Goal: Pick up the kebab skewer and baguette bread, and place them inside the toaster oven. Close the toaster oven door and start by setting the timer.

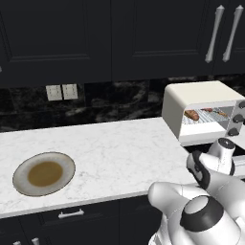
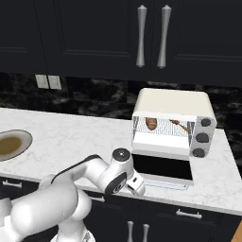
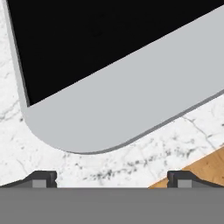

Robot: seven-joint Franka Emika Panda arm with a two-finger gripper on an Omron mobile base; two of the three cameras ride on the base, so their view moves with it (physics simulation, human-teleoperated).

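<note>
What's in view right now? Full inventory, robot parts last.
toaster oven: 1, cream-white, right end of counter
oven door: 1, dark glass, folded down open
bread: 1, golden-brown, on rack inside oven, left
skewer: 1, dark with reddish chunks, on rack, right
knobs: 3, dark, oven's right side
plate: 1, grey rim, brown centre, left on counter
counter: 1, white marble
outlets: 2, pale, on backsplash
cabinets: dark, above counter
end effector: 1, open, over the door's edge
</note>
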